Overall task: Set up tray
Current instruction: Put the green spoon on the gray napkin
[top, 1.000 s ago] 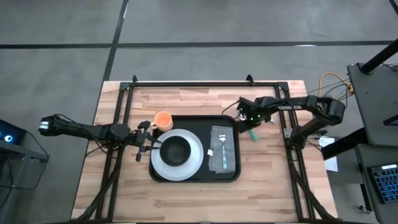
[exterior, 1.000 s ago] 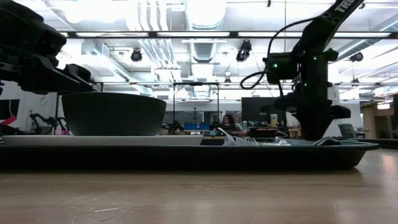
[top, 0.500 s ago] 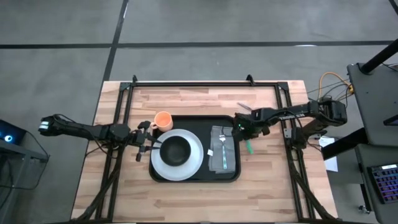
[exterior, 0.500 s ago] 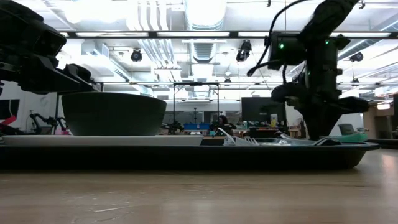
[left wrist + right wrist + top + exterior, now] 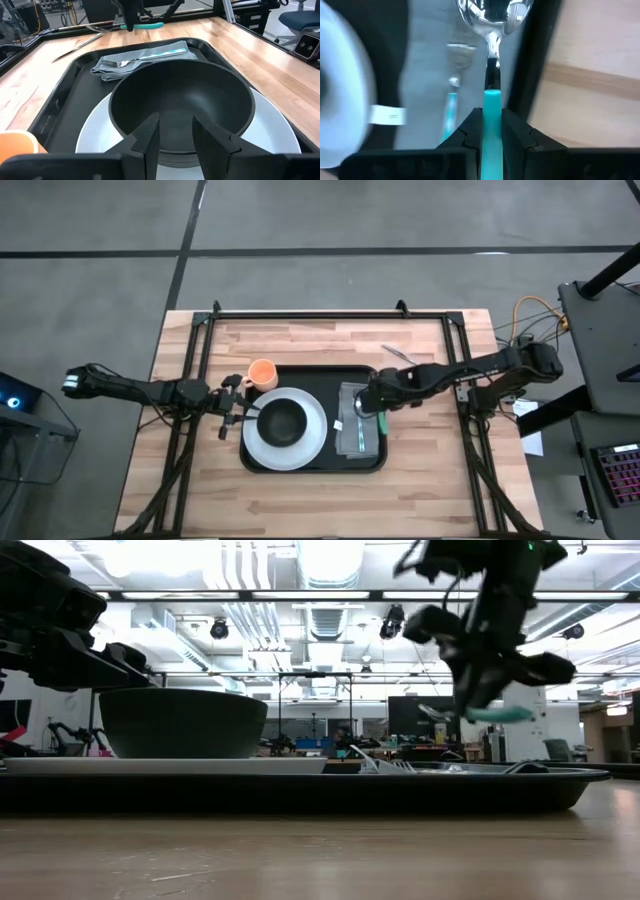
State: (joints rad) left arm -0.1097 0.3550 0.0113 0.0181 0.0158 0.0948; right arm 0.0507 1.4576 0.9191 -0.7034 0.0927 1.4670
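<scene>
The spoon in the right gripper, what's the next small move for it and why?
Probably lower it onto the gray napkin beside the fork. The right gripper is shut on the spoon, which hangs above the tray's right side, not yet resting.
</scene>
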